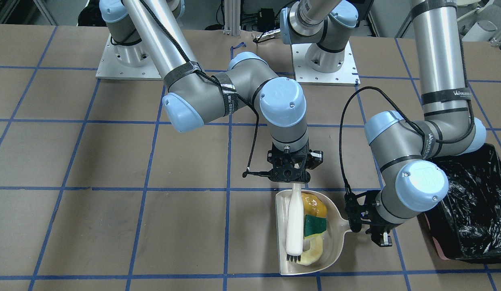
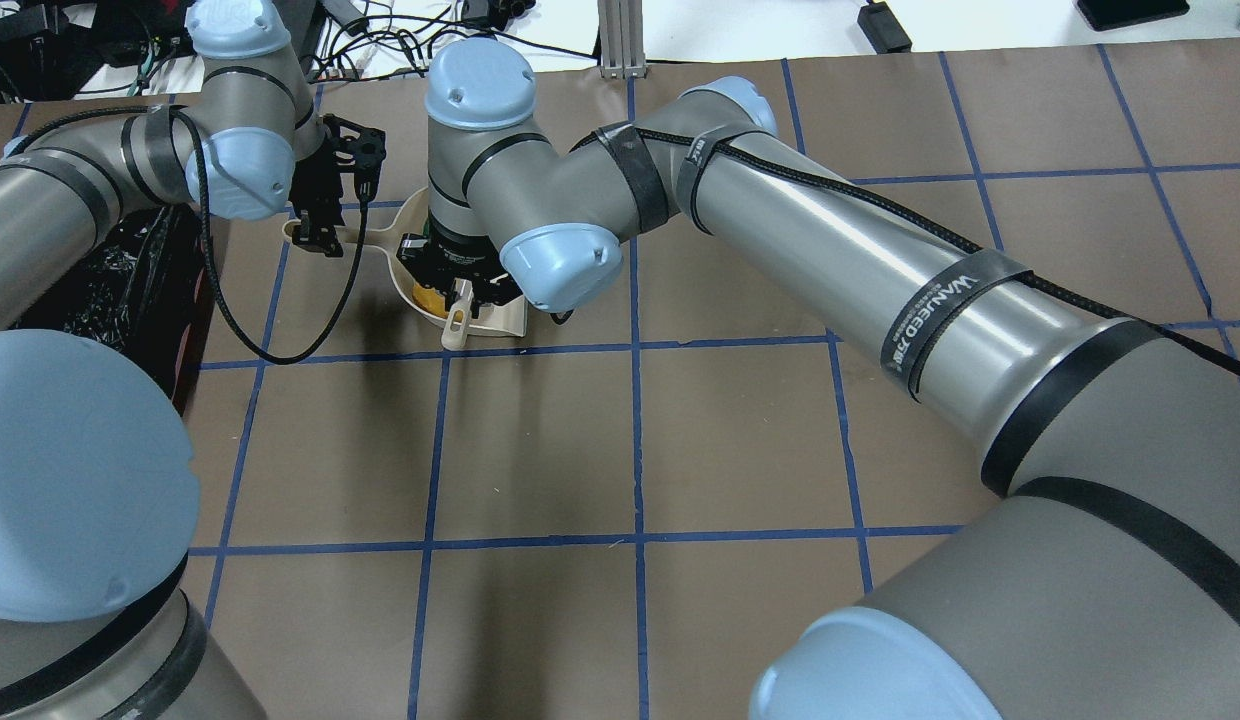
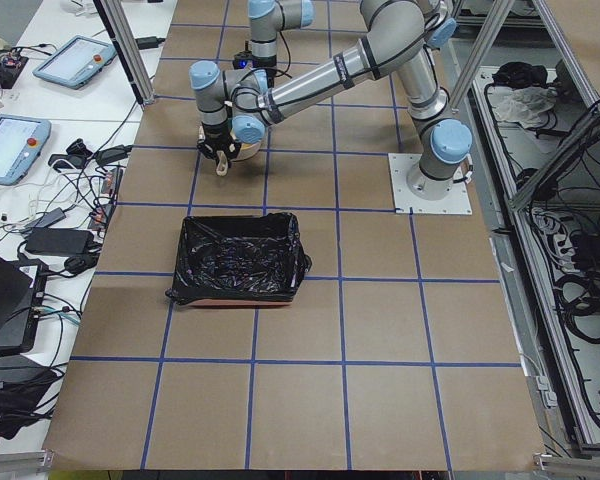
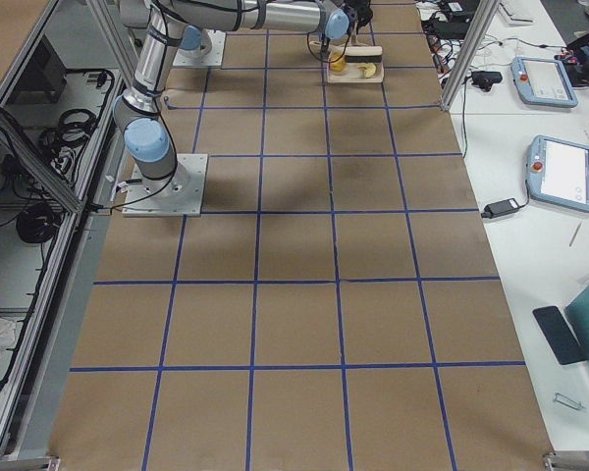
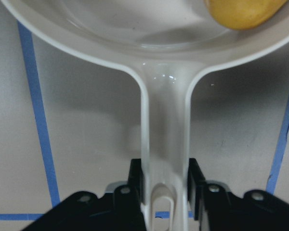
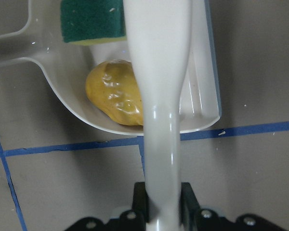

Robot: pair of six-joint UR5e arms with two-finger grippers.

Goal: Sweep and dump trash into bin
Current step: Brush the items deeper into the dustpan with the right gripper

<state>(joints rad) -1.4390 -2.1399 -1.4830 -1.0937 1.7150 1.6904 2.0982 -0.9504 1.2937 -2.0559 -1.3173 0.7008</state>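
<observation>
Your left gripper (image 5: 164,183) clamps the dustpan (image 1: 334,238) handle, right gripper (image 6: 163,195) the brush (image 1: 294,226); raise the brush off the dustpan, then carry the dustpan level to the bin (image 1: 472,194)

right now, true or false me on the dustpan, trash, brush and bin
1. The sponge, potato lump and melon slice all lie in the dustpan. True.
2. The left gripper is open, clear of the dustpan's handle. False: it is shut on the handle.
3. The right gripper holds the brush. True.
4. The dustpan hangs over the bin. False: it is beside the bin, not over it.
</observation>
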